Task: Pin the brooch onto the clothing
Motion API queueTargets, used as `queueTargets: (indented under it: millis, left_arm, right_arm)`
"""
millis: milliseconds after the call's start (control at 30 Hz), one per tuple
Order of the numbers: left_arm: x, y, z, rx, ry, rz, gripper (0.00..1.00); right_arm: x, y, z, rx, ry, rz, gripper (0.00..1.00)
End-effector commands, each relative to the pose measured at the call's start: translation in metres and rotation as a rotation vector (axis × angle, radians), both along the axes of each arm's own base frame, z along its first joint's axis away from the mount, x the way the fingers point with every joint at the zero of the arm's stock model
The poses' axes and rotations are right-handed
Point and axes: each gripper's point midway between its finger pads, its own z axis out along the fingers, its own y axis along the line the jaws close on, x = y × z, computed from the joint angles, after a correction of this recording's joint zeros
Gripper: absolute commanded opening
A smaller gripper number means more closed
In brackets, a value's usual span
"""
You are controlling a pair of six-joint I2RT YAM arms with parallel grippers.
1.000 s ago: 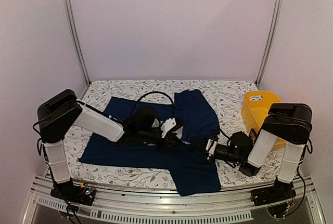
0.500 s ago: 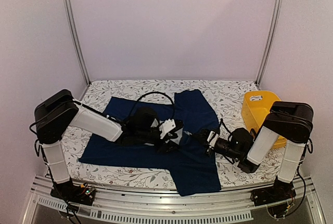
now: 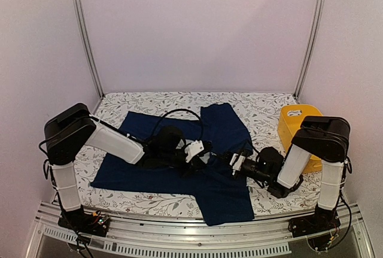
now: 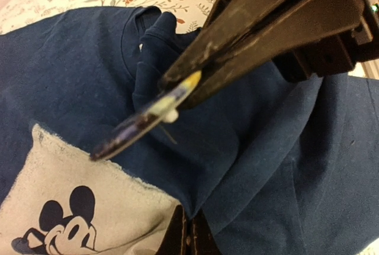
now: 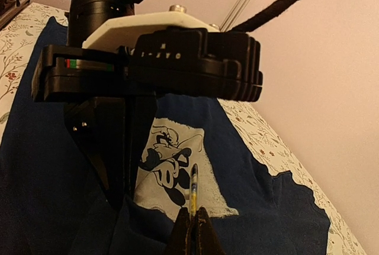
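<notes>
The clothing [image 3: 119, 171] is a navy T-shirt spread on the table, with a pale mouse print [image 5: 172, 169] on its chest. My left gripper [image 3: 202, 152] hangs over the shirt's middle. In the left wrist view it [image 4: 189, 224] is shut on a raised fold of the navy fabric [image 4: 237, 166] beside the print [image 4: 65, 207]. My right gripper [image 3: 235, 161] comes in from the right, shut on the brooch [image 5: 193, 191], a thin disc seen edge-on with yellow and blue showing. The brooch [image 4: 148, 116] hovers just above the pinched fold, apart from the cloth.
A yellow bin [image 3: 297, 127] stands at the right edge, behind my right arm. The floral table cover [image 3: 149, 101] runs out around the shirt. A black cable [image 3: 179, 111] loops above the left wrist. Metal posts [image 3: 84, 36] flank the back corners.
My right gripper has moved slightly toward the back of the table with the brooch. The left gripper stays at the shirt's middle, pinching the fold.
</notes>
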Motion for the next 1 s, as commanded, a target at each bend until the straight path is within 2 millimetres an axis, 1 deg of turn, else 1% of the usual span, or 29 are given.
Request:
queueTargets:
  millis: [0,133,300,400,533,667,833,933,967]
  left_arm:
    - [-0.009,-0.007,0.015,-0.068,0.013,-0.025,0.0]
    - [-0.011,-0.009,0.02,-0.088,0.031,-0.031,0.0]
    - [-0.013,-0.011,0.024,-0.104,0.031,-0.045,0.0]
    - [-0.012,-0.014,0.026,-0.107,0.03,-0.049,0.0]
    - [-0.011,-0.013,0.027,-0.107,0.029,-0.044,0.0]
    - [-0.012,-0.012,0.025,-0.102,0.035,-0.046,0.0]
    - [-0.011,-0.014,0.023,-0.097,0.033,-0.048,0.0]
    - [-0.01,-0.015,0.024,-0.099,0.031,-0.051,0.0]
    - [-0.009,-0.015,0.024,-0.099,0.03,-0.048,0.0]
  right_arm:
    - [0.003,0.004,-0.013,-0.067,-0.03,0.012,0.0]
    - [-0.002,0.006,-0.019,-0.11,-0.056,0.01,0.0]
    - [0.002,-0.002,-0.016,-0.119,-0.123,-0.072,0.0]
    - [-0.001,0.001,-0.023,-0.148,-0.137,-0.072,0.0]
    - [-0.002,-0.003,-0.028,-0.185,-0.186,-0.112,0.0]
    - [-0.006,-0.005,-0.035,-0.218,-0.198,-0.097,0.0]
    - [-0.013,0.0,-0.039,-0.234,-0.198,-0.055,0.0]
    - [-0.02,0.003,-0.039,-0.233,-0.207,-0.019,0.0]
    - [-0.025,0.005,-0.037,-0.217,-0.206,0.009,0.0]
